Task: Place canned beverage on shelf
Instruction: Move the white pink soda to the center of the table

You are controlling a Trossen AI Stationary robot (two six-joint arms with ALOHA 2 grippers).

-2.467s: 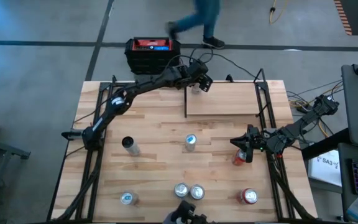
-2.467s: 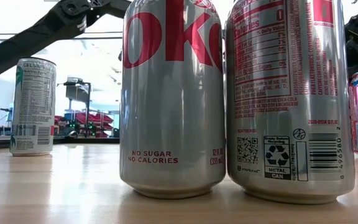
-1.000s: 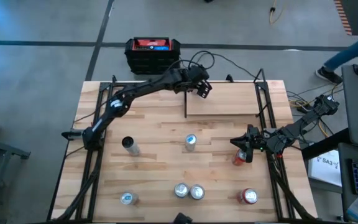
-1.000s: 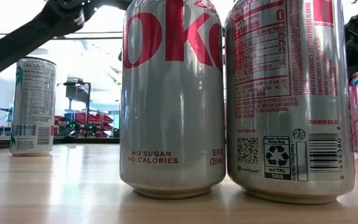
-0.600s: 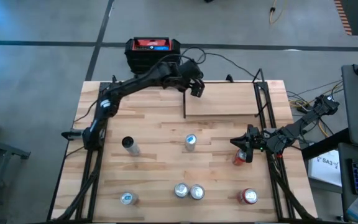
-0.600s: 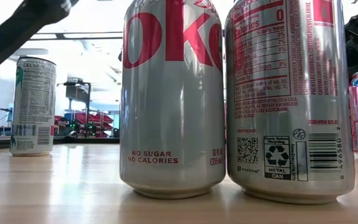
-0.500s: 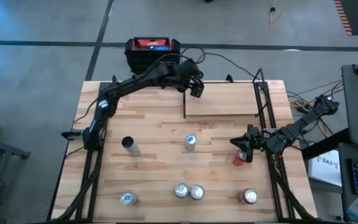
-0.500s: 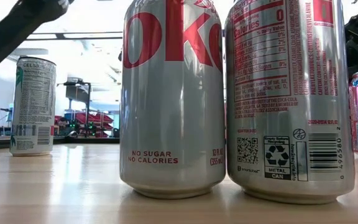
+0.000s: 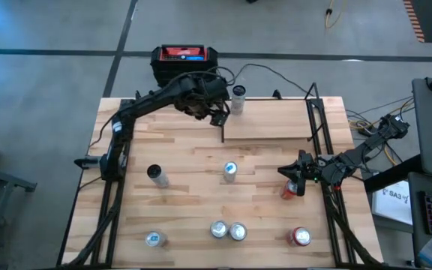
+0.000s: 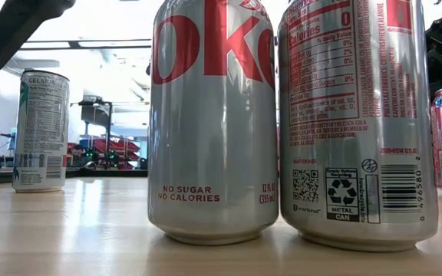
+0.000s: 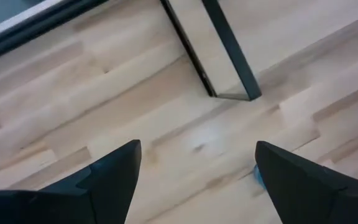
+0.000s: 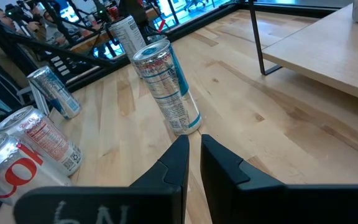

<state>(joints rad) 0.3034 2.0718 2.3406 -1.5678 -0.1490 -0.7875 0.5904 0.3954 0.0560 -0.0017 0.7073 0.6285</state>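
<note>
The left claw (image 9: 217,118) has let go of the can (image 9: 238,98) and pulled back off the shelf (image 9: 276,120); a moment ago it was over the shelf's back corner, and now it sits just past the shelf's left edge, over the bare worktop (image 9: 178,150); its two dark fingers (image 11: 114,171) stand apart with nothing between them, and wood, a black shelf rod (image 11: 232,53), the worktop's dark edge with floor beyond it and a bit of a blue can top show past them.

The can now stands upright by itself on the back left corner of the shelf, near the claw but not touching it; the shelf is the small light board with thin black rods at the far right part of the worktop.

The right claw (image 9: 297,180) waits on the right side of the worktop; its fingers (image 12: 176,163) are open just a little and hold nothing; a red can (image 9: 288,191) sits right under it in the high view.

More cans stand around the worktop; a tall slim can (image 12: 166,87) is in the middle; a dark-topped can (image 9: 155,175) is on the left; two silver cans (image 9: 227,230) stand side by side near the front, close up in the low view; one can (image 9: 153,239) is at the front left and another red can (image 9: 301,237) is at the front right.
</note>
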